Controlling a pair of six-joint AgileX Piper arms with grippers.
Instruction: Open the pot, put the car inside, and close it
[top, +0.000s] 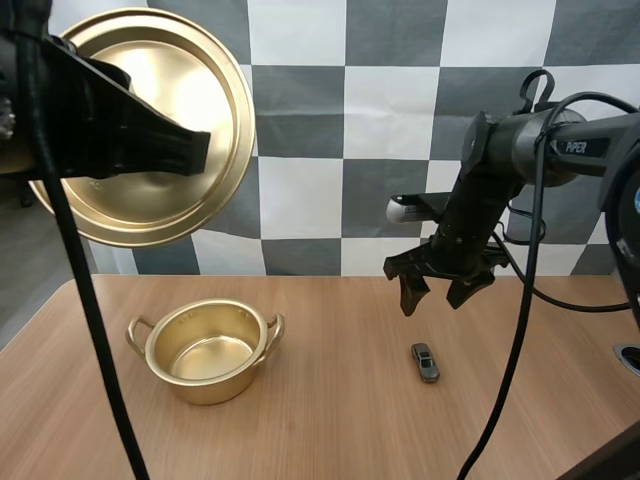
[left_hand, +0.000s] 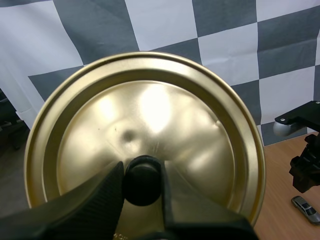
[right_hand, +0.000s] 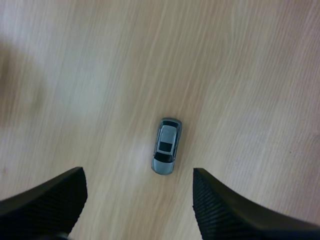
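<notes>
Hovering above car (right_hand: 166, 146), right fingers (right_hand: 45, 205) spread wide.

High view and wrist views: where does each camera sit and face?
High: behind and above the bases, looking down on table; left pincer, right pincer show.
Left wrist: on left arm, facing lid held by left pincer.
Right wrist: on right arm, down at car, right pincer open.
All three share the car.

I've got bare table (top: 330, 420) all round the car (top: 425, 361), and the pot (top: 205, 388) at its nine o'clock stands open, lid (top: 200, 90) held high above it.
</notes>
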